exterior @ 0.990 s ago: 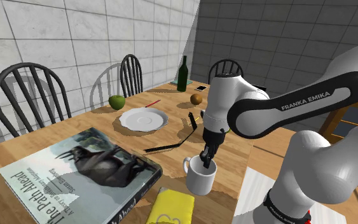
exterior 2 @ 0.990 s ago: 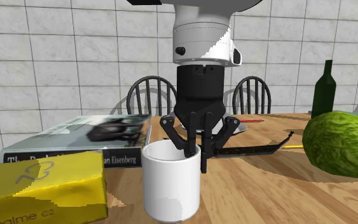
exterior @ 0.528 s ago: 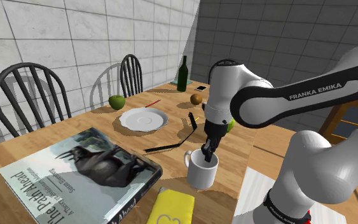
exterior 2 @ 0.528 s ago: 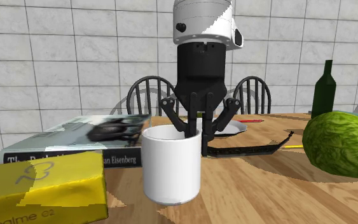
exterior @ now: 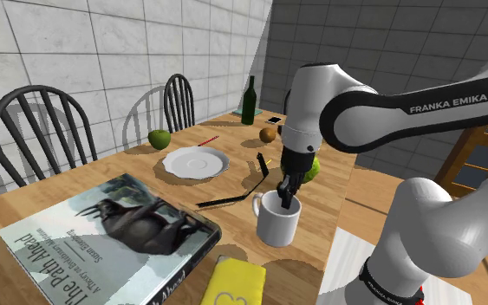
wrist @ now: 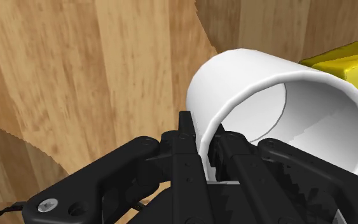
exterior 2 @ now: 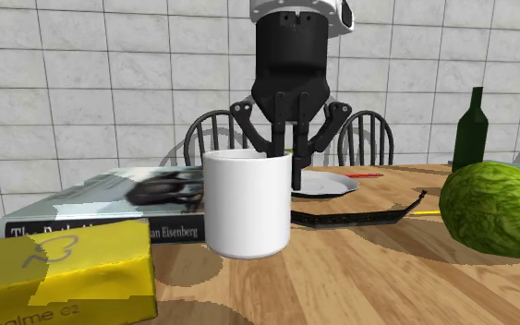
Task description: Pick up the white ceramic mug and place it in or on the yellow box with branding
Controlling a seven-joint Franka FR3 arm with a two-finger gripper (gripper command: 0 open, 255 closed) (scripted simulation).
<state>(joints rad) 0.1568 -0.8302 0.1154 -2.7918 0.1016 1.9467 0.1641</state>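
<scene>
Wooden table (exterior: 103, 169) across the scene, with the white arm (exterior: 389, 113) reaching over it from the shoulder view's right. Big book (exterior: 103, 230) flat at the near left. Yellow box (exterior: 233, 284) with branding flat on the wood at the near edge, just right of the book; same box (exterior 2: 64, 268) at the second exterior view's lower left. White mug (exterior: 276, 221) upright just beyond the box, handle toward the shoulder view's left. Seated on the table a second ago, raised slightly half a second ago, higher again now; mug (exterior 2: 247, 205) clear of the wood in the second exterior view, shadow under the base. Black gripper (exterior: 285, 201) straight down over the mug, clenched on the rim wall, one finger inside and one outside, plain from the wrist view's gripper (wrist: 204, 143). Grasp judged good, lift done, no tilt seen. Left to do: short carry toward the near side, over the box, then down onto its flat top and release. Risk: thin pinch on one wall only, so possible swing or slip during the carry.
</scene>
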